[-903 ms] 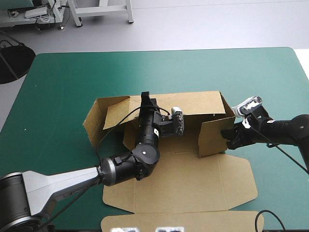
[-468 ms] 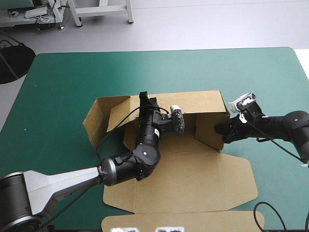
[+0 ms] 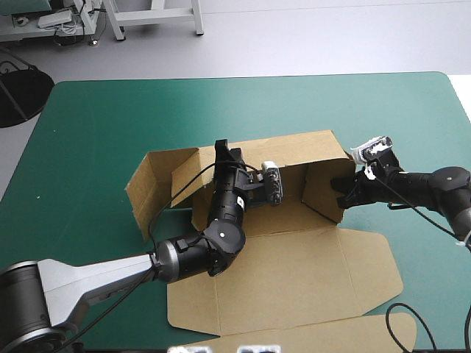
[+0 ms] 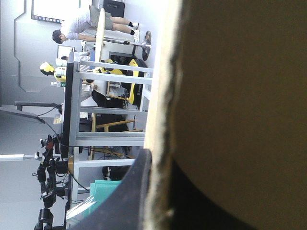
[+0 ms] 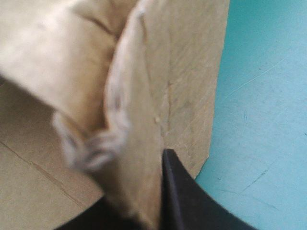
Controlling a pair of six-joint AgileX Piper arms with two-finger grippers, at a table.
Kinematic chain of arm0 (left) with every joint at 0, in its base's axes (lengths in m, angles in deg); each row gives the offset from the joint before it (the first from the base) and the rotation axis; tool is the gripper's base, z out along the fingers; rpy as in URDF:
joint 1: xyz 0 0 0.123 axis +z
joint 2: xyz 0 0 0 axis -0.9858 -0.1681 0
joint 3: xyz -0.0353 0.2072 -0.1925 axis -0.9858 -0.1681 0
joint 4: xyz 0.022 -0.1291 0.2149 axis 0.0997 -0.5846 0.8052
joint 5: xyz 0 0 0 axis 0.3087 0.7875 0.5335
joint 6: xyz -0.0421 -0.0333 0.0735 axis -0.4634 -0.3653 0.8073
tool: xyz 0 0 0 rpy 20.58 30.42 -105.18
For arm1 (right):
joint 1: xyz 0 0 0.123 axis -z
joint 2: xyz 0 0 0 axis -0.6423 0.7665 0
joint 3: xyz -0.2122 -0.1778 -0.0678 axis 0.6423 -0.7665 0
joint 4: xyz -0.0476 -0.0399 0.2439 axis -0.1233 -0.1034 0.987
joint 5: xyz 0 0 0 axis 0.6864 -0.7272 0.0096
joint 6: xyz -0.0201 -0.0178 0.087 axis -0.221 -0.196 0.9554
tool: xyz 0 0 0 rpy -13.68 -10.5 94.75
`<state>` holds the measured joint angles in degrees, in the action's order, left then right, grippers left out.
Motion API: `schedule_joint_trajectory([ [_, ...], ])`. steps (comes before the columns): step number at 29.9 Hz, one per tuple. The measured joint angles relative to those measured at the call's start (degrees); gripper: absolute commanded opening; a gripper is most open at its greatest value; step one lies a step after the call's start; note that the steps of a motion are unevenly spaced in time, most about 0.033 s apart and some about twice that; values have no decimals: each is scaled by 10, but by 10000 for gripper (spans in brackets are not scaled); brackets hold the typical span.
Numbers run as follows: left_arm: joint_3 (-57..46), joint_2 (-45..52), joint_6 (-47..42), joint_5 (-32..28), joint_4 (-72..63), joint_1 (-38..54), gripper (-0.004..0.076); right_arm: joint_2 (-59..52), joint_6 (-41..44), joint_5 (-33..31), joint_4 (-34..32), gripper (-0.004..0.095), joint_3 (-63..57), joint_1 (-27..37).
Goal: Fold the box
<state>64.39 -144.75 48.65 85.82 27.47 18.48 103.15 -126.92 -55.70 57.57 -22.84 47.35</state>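
Wrist views show left gripper [image 3: 221, 149] and right gripper [image 3: 340, 190] each pinching a box [image 3: 294, 272] wall (unclear from above).

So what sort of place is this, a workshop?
Most likely a robotics lab or test bench: a table with a teal-green cover, a brown box half folded on it, and the left gripper and right gripper each shut on a raised wall.

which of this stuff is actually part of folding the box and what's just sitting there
Part of the job:
- the box, far wall raised, lid flat
- left gripper, clamped on the far wall
- right gripper, clamped on the right end flap

Just there:
- the teal-green cover under the box; I see no other loose item on it
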Motion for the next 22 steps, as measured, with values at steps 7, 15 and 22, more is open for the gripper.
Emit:
schedule_joint_trajectory([
  [7, -1, -1, -1, 5, 1, -1, 123, 0, -1, -2, -2, 0, 0, 0],
  [15, -1, -2, -1, -21, 2, 0, 376, 0, -2, -7, -5, 1, 1, 0],
  [22, -2, -2, -11, -18, 11, -20, 375, 0, -2, -7, -7, 0, 1, 1],
])
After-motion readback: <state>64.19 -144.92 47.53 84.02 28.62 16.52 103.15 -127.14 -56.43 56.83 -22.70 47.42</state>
